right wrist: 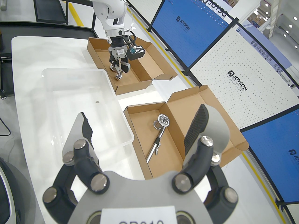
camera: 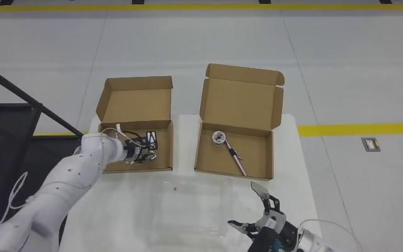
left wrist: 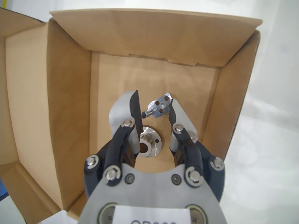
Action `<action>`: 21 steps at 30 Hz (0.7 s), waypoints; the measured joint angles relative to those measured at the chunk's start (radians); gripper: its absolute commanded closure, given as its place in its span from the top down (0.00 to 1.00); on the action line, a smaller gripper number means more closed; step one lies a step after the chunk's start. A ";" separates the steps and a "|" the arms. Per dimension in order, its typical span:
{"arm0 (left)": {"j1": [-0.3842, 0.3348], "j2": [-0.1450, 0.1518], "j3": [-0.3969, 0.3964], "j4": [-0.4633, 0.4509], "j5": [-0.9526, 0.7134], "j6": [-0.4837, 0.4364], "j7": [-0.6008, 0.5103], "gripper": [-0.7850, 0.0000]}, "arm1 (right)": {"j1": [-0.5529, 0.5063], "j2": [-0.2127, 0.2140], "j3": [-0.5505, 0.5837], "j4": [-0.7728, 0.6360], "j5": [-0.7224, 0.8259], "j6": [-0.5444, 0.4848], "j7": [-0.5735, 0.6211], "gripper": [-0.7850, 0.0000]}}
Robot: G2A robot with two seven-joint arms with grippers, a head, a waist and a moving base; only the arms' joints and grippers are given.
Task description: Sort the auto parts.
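left gripper pinching a small part in the left box; right gripper spread wide beside the tray.

in the left box point(camera: 135, 101), lid flap folded back, the left gripper point(left wrist: 155, 108) hangs inside the walls, nearer the right wall, its jaws pinching a small holed metal plate point(left wrist: 161, 105) by its edges. a flanged hub point(left wrist: 149, 144) lies on the box floor just under the fingers. a strip of white table point(camera: 289, 170) separates the 2 boxes. the clear tray point(camera: 189, 208) sits in front of both, close to their front walls. the right box point(camera: 239, 104) holds a round part point(camera: 218, 137) and a rod point(camera: 236, 159), well apart from its right wall. the right gripper point(camera: 241, 203) hovers by the tray's right edge near the table's front, jaws wide apart, holding nothing.
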 measured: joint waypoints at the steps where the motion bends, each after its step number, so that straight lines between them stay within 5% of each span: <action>1: -0.002 -0.002 0.000 0.006 0.006 -0.001 0.007 0.42 | 0.000 0.000 0.000 0.000 0.000 0.000 0.000 1.00; 6: -0.017 -0.003 -0.021 0.021 0.011 -0.010 0.089 0.44 | 0.000 0.000 0.000 0.000 0.000 0.000 0.000 1.00; 11: -0.025 0.028 -0.058 -0.006 0.023 -0.018 0.214 0.44 | 0.000 0.000 0.000 0.000 0.000 0.000 0.000 1.00; 19: 0.078 0.145 -0.220 -0.168 -0.074 0.081 0.436 0.48 | 0.000 0.000 0.000 0.000 0.000 0.000 0.000 1.00; 20: 0.102 0.162 -0.247 -0.200 -0.091 0.110 0.448 0.60 | 0.000 0.000 0.000 0.000 0.000 0.000 0.000 1.00; 21: 0.144 0.185 -0.287 -0.251 -0.125 0.156 0.467 0.91 | 0.000 0.000 0.000 0.000 0.000 0.000 0.000 1.00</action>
